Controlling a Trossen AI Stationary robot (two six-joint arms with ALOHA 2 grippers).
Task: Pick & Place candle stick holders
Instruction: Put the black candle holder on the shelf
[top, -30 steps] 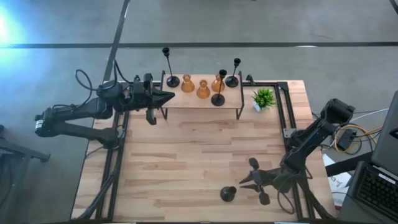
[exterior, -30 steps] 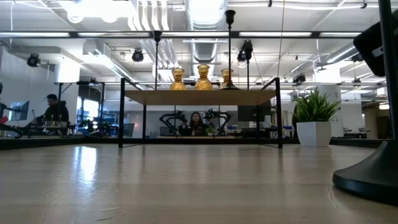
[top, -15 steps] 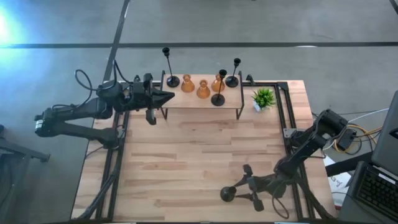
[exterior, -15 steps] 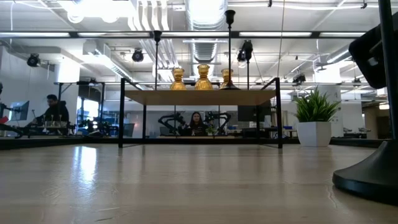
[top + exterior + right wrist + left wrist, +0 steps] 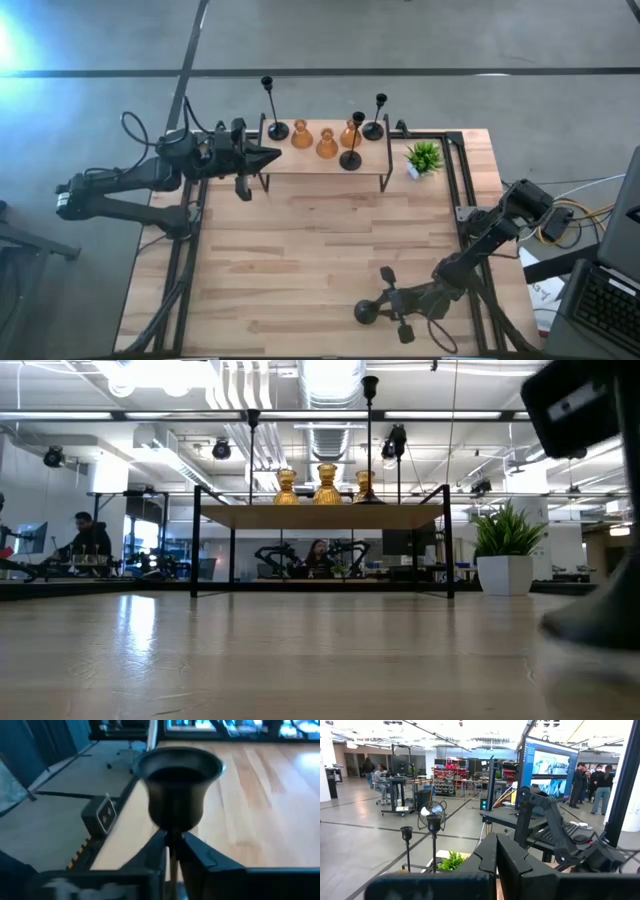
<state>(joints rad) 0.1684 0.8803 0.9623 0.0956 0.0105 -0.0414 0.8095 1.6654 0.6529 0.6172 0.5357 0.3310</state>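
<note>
One black candle stick holder stands near the table's near edge, right of the middle. My right gripper is shut on it. Its cup shows above the fingers in the right wrist view. Three black holders and three amber holders stand by their bases on a small wooden shelf at the far edge. My left gripper is shut and empty, level with the shelf's left end. My right gripper pinches the black holder's thin stem between its two fingers, just below the cup. The fingers come level from the table's right side and lie across the stem. The holder is upright. I cannot tell whether its base rests on the table or hangs just above it.
A small green potted plant stands right of the shelf. The shelf has a black frame with thin legs. Open wooden tabletop lies between the shelf and the held holder. People and desks show in the room behind.
My right gripper has gone toward the table's left and near edges, up to the black holder, and has taken hold of its stem. In the low view the holder's base now shows blurred and shifted from where it stood.
</note>
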